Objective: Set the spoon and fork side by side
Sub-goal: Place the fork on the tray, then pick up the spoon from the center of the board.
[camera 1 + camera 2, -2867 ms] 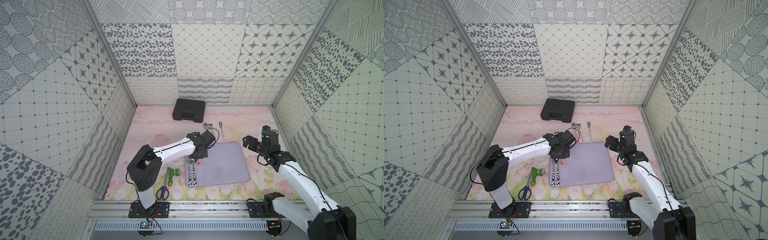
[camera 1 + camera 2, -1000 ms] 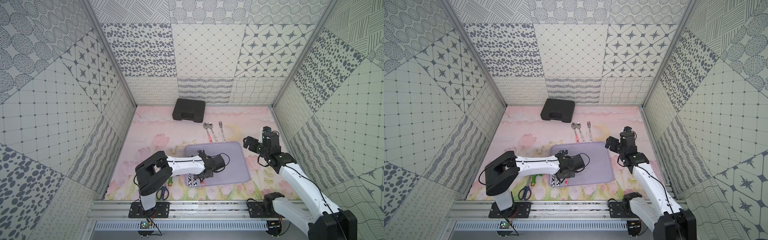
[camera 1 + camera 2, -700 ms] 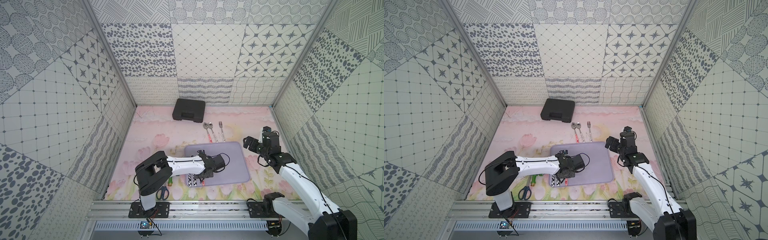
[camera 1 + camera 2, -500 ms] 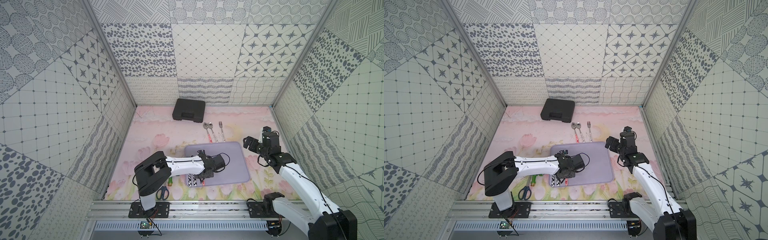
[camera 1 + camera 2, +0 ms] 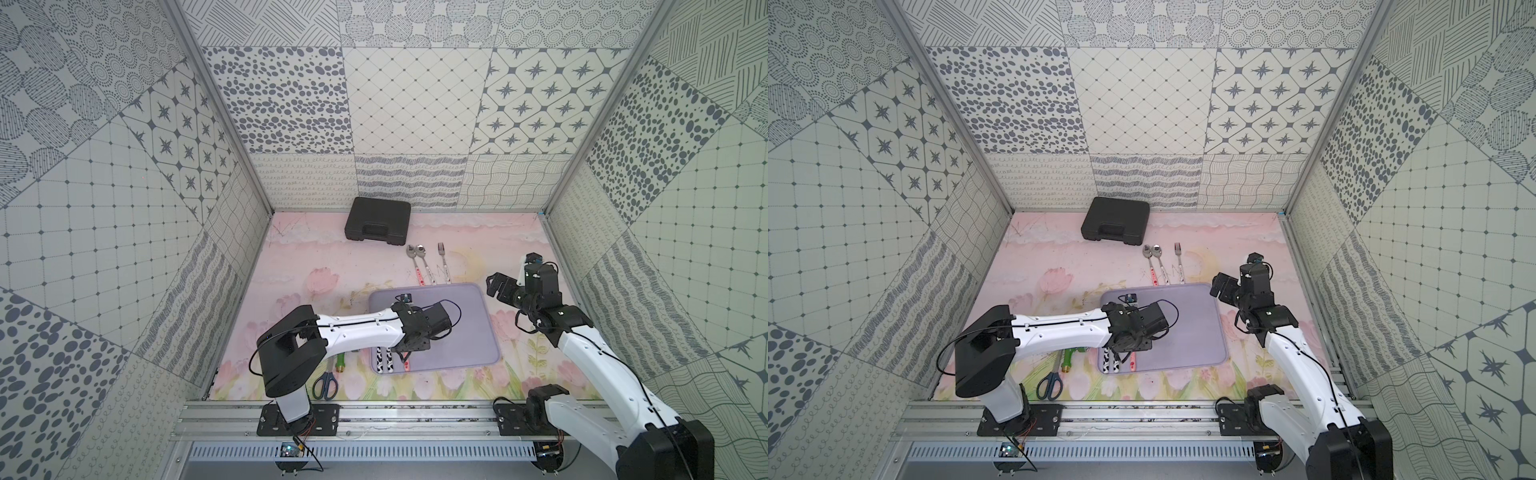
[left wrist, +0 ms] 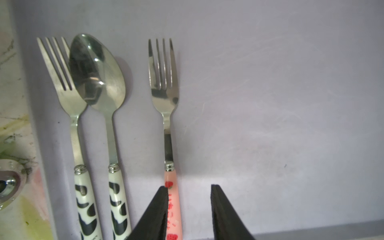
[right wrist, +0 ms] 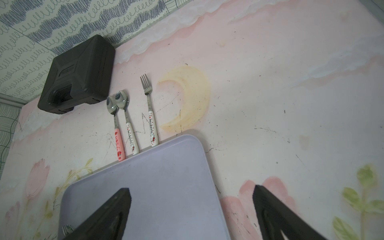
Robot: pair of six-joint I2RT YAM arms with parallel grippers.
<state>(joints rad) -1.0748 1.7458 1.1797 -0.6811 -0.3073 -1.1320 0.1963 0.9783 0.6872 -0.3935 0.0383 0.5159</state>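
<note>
Patterned panels wall the cell on three sides, and I'm looking down at a pink floral tabletop [image 5: 299, 266] with a lavender tray [image 5: 469, 332] near the front. Left gripper [image 6: 189, 186] is low over the tray's near left corner, jaws parted a modest way, nothing clamped. On the left wrist camera the pink-handled fork [image 6: 165, 91] lies flat on the tray. Its handle sits in the gap against one finger [image 6: 158, 207], with clear space across to the second finger.

Just beside it, the cow-patterned spoon [image 6: 97, 74] and cow-patterned fork [image 6: 68, 99] lie parallel, spoon bowl overlapping the fork's tines. All three point the same way.

Right gripper [image 7: 191, 188] hangs off the surface by the tray's far right corner, jaws spread wide, empty.

Beyond the tray's far edge, on the tabletop, I see the pink-handled spoon [image 7: 113, 108] and a white-handled spoon [image 7: 122, 99], bowls touching. A white-handled fork [image 7: 148, 97] lies a little apart, and all three handle ends reach the tray rim. Black case [image 5: 377, 220] sits against the back wall. Scissors [image 5: 326, 381] and a green-handled tool [image 5: 341, 362] lie off the tray's left side.
</note>
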